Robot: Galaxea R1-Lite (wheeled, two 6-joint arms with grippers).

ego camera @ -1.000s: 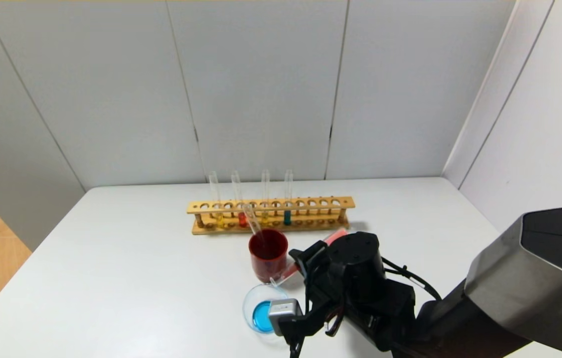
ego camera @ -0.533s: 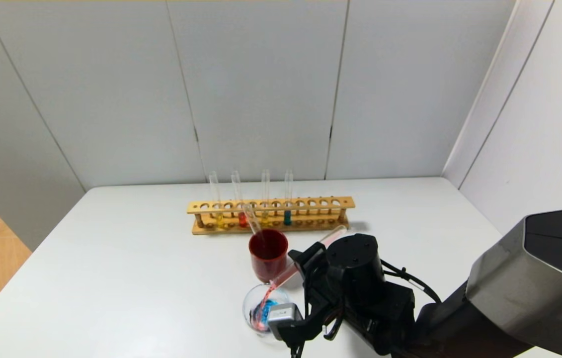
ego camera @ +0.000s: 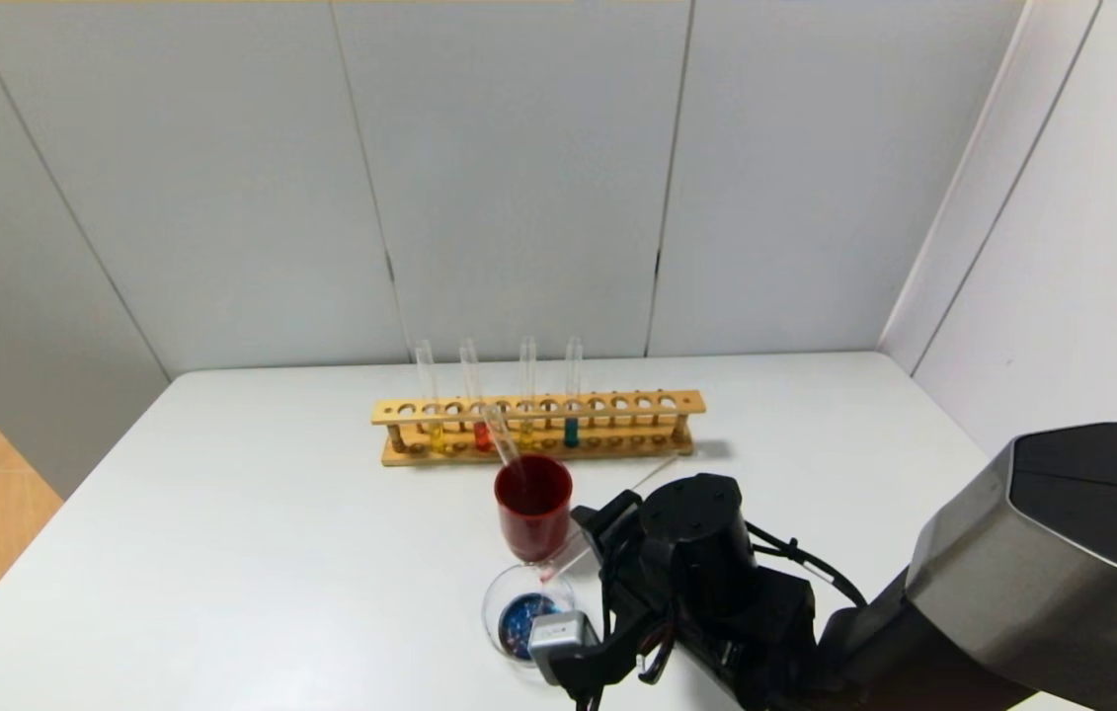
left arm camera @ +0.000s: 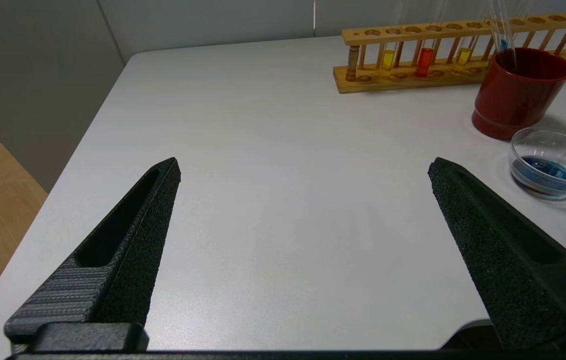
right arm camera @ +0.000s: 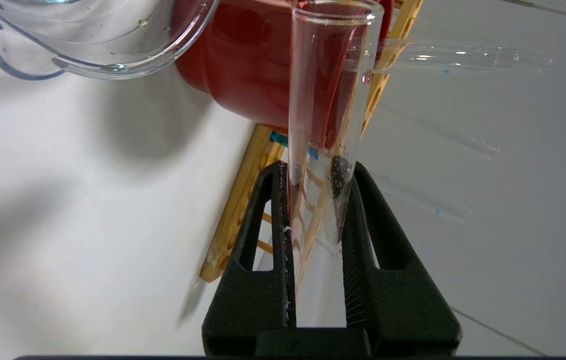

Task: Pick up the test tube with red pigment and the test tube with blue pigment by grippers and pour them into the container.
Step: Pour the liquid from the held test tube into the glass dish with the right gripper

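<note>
Claw fingers of the right claw (right arm camera: 313,175) clamp the test tube with red pigment (right arm camera: 330,100), tilted mouth-down over the container (ego camera: 523,612) near the white surface's (ego camera: 272,513) front edge; its arm hides the tube's middle. Left claw (left arm camera: 303,185) hangs apart, empty. Grey panels wall the room.

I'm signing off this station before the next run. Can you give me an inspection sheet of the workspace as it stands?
Surface: white table, no spills seen.
Job's things: test tube with red pigment tilted over the container, nearly drained; container holds dark blue liquid.
Clutter: red cup with a tube in it; wooden rack holding four tubes.
Grippers: right gripper shut on the tube; left gripper open, idle above the table.
Cables: black loops on right arm.
Surroundings: grey wall panels.
</note>
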